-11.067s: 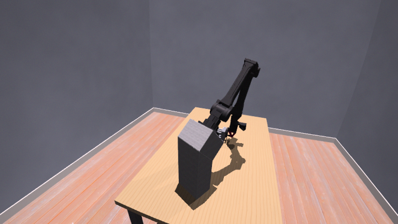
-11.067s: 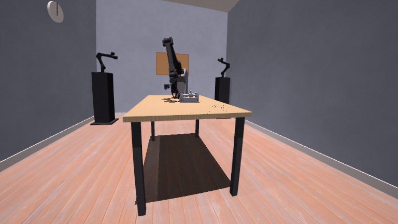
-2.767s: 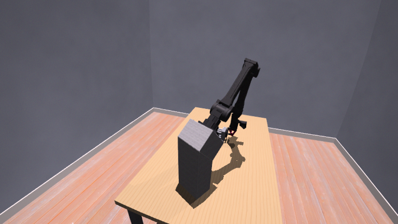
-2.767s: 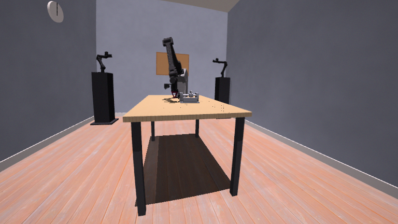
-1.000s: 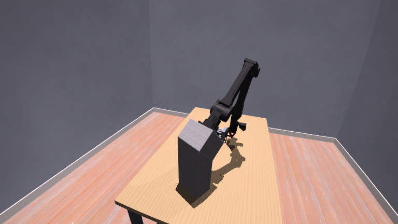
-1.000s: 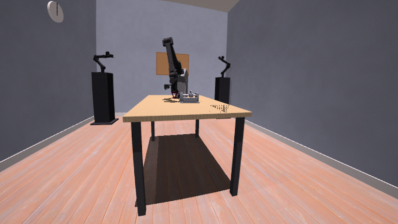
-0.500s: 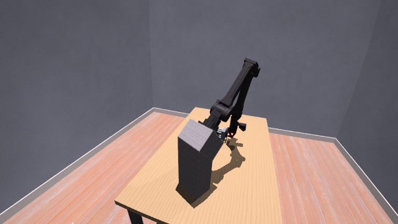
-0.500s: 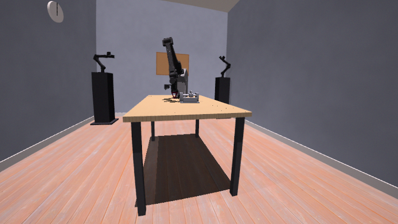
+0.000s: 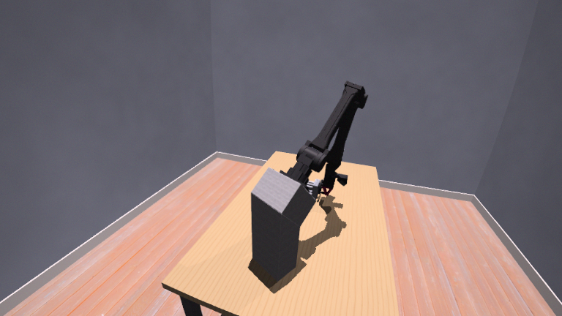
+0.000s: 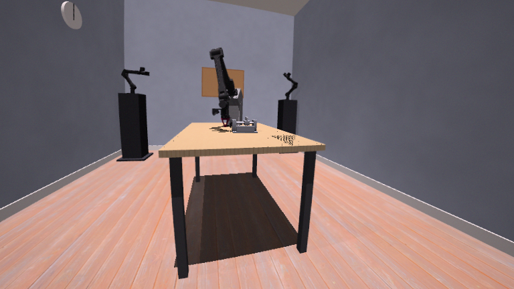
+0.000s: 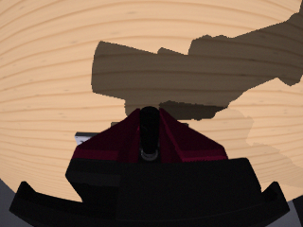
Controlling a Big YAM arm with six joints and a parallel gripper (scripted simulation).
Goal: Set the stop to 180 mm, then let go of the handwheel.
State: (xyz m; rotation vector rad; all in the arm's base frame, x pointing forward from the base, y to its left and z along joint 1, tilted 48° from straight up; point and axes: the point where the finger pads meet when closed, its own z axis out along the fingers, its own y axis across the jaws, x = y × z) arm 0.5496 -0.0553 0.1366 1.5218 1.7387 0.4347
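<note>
The gripper [image 11: 150,142] is nearly closed, clamped on a dark knob, the handwheel [image 11: 150,128], near the far end of the bench [image 10: 212,146]. A tall grey box [image 9: 275,230] hides most of the grey stop device [image 10: 244,126] from above; its scale cannot be read.

Wall clock [image 10: 71,15], cork board [image 10: 210,81], two black pedestals [image 10: 132,124], wooden table [image 10: 212,144]
</note>
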